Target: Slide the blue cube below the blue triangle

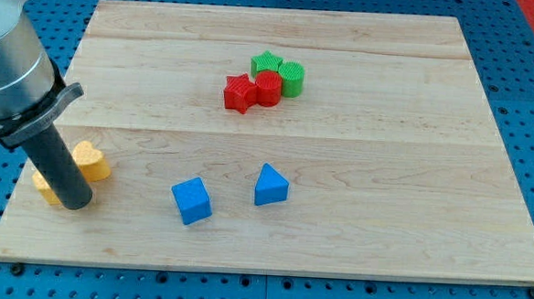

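Single camera, high, tilted down at the wooden board [335, 254], moderately close

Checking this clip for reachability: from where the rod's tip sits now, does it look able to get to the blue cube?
Probably yes. My tip rests at the view's left by the yellow blocks; only bare wooden board lies between it and the blue cube. The blue triangle sits beyond the cube, on its right.

Pale wooden board [336, 226] — smooth, matt; smooth-faced plastic-looking blue cube [191, 201].
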Motion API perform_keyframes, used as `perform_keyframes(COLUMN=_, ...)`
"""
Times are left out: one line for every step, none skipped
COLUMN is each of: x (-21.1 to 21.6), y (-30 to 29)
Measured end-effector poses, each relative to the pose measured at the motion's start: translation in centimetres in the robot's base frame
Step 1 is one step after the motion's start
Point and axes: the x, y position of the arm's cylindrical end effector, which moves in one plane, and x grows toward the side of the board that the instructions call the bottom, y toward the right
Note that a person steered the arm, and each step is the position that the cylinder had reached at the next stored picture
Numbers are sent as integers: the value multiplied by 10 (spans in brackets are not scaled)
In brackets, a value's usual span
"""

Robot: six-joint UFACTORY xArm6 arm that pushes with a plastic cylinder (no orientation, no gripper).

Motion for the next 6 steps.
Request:
perform_keyframes(x=2, y=19)
perform_keyframes(x=5, y=66)
perform_keyframes(x=5, y=117)
perform_keyframes(x=4, y=170)
perform_keyframes(x=-4, y=219)
perform_keyframes(x=-17, y=261)
